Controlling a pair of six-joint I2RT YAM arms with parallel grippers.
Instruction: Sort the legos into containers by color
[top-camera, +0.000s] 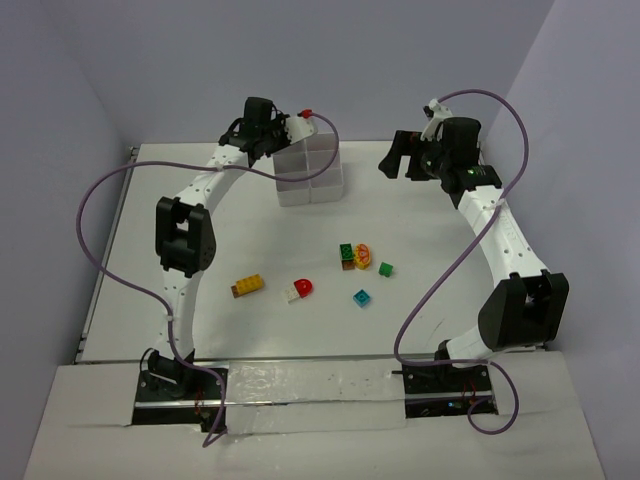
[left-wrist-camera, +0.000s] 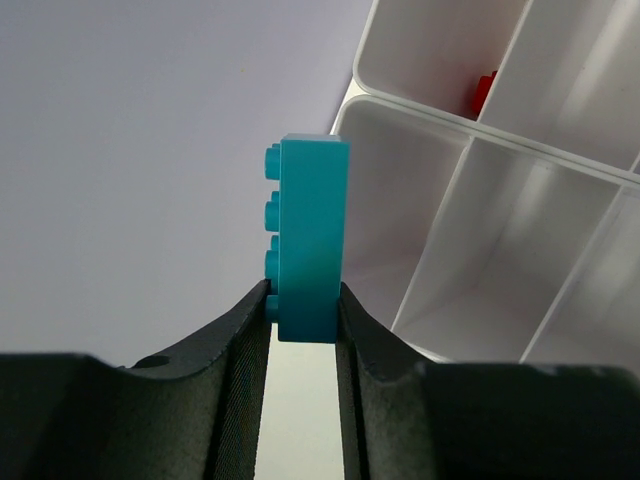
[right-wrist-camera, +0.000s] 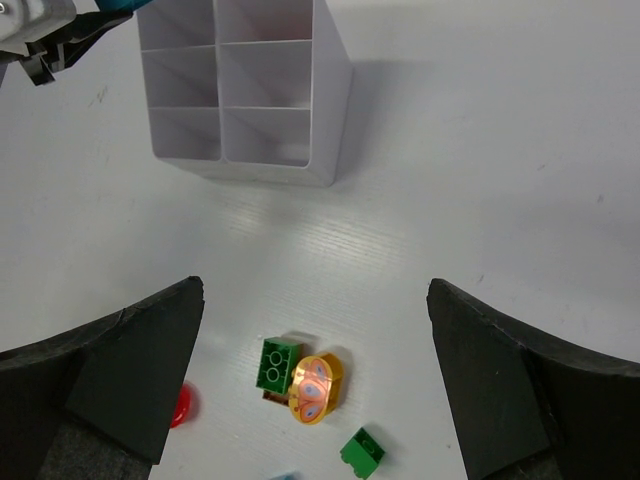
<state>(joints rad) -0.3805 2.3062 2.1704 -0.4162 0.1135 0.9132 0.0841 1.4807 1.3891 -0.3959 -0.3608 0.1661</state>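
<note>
My left gripper (left-wrist-camera: 305, 300) is shut on a cyan-blue brick (left-wrist-camera: 312, 240), held upright just left of the white compartment tray (left-wrist-camera: 480, 132). A red piece (left-wrist-camera: 483, 92) lies in a far compartment. In the top view the left gripper (top-camera: 287, 132) is at the tray's (top-camera: 310, 190) back left. My right gripper (top-camera: 398, 158) is open and empty, high to the right of the tray. Below it (right-wrist-camera: 315, 288) lie a green brick (right-wrist-camera: 277, 364) on a brown one, an orange-yellow butterfly piece (right-wrist-camera: 315, 388), a small green brick (right-wrist-camera: 361, 450) and a red piece (right-wrist-camera: 183, 405).
On the table's middle also lie a yellow-and-brown brick (top-camera: 249, 286), the red-and-white piece (top-camera: 299, 290) and a small cyan brick (top-camera: 362, 297). Purple cables loop beside both arms. Grey walls stand close behind the tray.
</note>
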